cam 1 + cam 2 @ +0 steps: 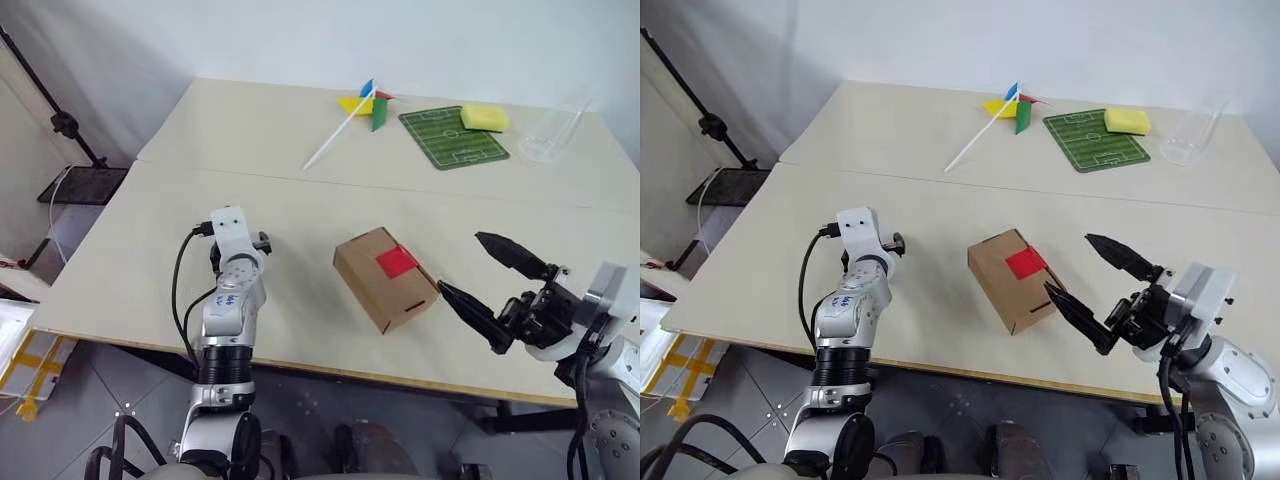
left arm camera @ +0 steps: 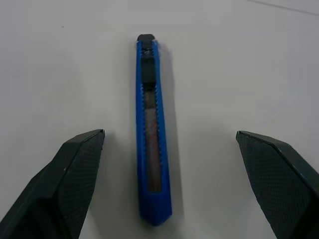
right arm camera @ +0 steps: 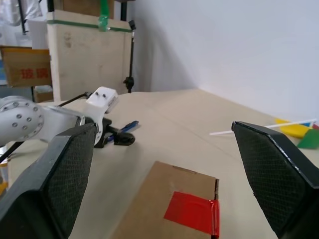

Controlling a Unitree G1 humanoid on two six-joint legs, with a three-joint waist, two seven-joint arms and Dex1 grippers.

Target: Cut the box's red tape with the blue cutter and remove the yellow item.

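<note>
The brown box (image 1: 385, 278) lies closed on the table, a little right of centre. The red tape (image 1: 396, 262) is stuck across its lid seam. My right gripper (image 1: 460, 262) hovers open just right of the box, its fingers pointing at it and not touching. The blue cutter (image 2: 152, 129) lies flat on the table between the spread fingers of my open left gripper (image 2: 169, 133). Neither finger touches the cutter. The right wrist view also has the cutter (image 3: 130, 125) in front of my left gripper, left of the box. The yellow item is in view.
At the far side of the table lie a pinwheel (image 1: 365, 105), a green pitch mat (image 1: 453, 137) with a yellow sponge (image 1: 484, 118) on it, and a clear cup (image 1: 550, 135). The table's front edge (image 1: 330, 365) runs just below both hands. A black stand (image 1: 65, 125) is off the left.
</note>
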